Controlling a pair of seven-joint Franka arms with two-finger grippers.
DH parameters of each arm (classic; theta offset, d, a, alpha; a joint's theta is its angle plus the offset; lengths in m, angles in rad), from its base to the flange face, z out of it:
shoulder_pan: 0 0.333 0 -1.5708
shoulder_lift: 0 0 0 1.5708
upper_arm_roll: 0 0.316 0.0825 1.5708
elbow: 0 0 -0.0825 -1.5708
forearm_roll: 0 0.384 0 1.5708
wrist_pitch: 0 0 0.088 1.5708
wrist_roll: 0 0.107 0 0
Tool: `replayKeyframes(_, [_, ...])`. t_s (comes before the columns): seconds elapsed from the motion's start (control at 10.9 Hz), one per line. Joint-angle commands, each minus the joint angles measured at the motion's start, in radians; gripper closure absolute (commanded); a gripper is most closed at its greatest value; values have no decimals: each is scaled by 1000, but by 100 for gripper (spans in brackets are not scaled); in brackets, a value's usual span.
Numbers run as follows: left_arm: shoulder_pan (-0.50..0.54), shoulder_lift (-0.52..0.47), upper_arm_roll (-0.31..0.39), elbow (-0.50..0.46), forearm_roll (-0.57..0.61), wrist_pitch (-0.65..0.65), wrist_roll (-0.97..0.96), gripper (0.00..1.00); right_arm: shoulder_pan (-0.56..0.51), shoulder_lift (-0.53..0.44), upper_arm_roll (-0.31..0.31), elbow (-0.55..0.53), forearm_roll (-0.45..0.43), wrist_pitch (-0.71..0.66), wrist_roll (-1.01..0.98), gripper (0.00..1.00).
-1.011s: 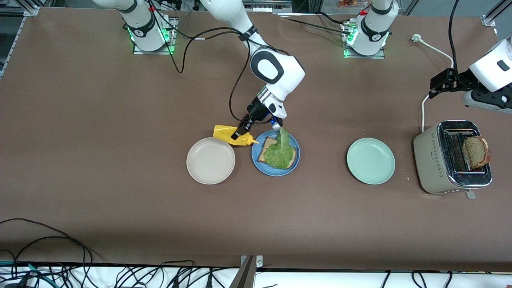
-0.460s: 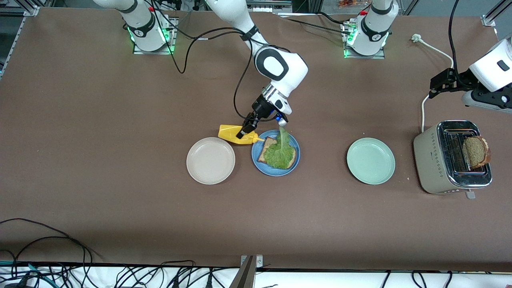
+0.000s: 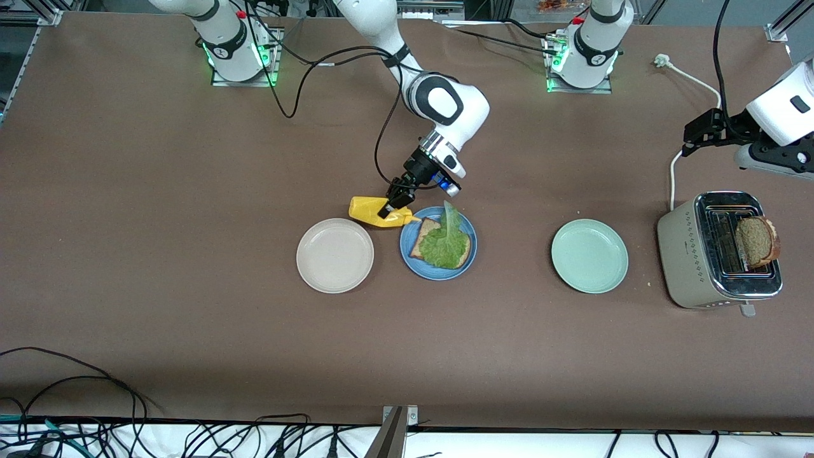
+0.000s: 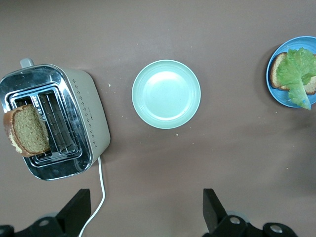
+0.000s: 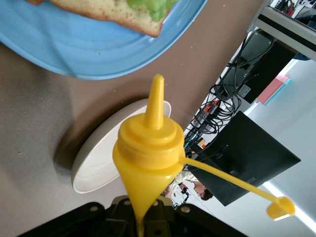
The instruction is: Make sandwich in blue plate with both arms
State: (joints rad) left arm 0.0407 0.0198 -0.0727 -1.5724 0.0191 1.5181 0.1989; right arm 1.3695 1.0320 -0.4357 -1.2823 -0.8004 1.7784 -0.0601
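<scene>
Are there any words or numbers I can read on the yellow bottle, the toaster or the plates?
None can be read.
Yellow bottle: plain, no label showing.
Toaster: only a dotted pattern on its side, no words.
Blue plate, beige plate, mint-green plate: no writing.
Dark monitor in the right wrist view: its small mark is too blurred to read.

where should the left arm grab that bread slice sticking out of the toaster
Grip the bread slice by its raised upper half, coming straight down from above, fingers on its two flat faces. It stands on edge in the toaster slot, so only the top is free; the open left gripper looks suited.
</scene>
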Motion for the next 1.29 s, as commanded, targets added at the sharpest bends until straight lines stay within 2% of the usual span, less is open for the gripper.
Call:
replayKeyframes(0.0, [2,-9,1,0,-10,-10,10,0,3,40,-17,35,-31,-28,-26,100])
replayKeyframes(0.64, [2,3,1,0,-11,-10,8,0,-4,13,-26,37,-17,-28,-69,100])
replayKeyframes(0.92, [2,3,1,0,-11,-10,8,0,-55,-97,-47,35,105,-17,-162,100])
replayKeyframes(1.2, [2,2,-1,0,-10,-10,7,0,-145,-261,-52,29,251,-10,-240,100])
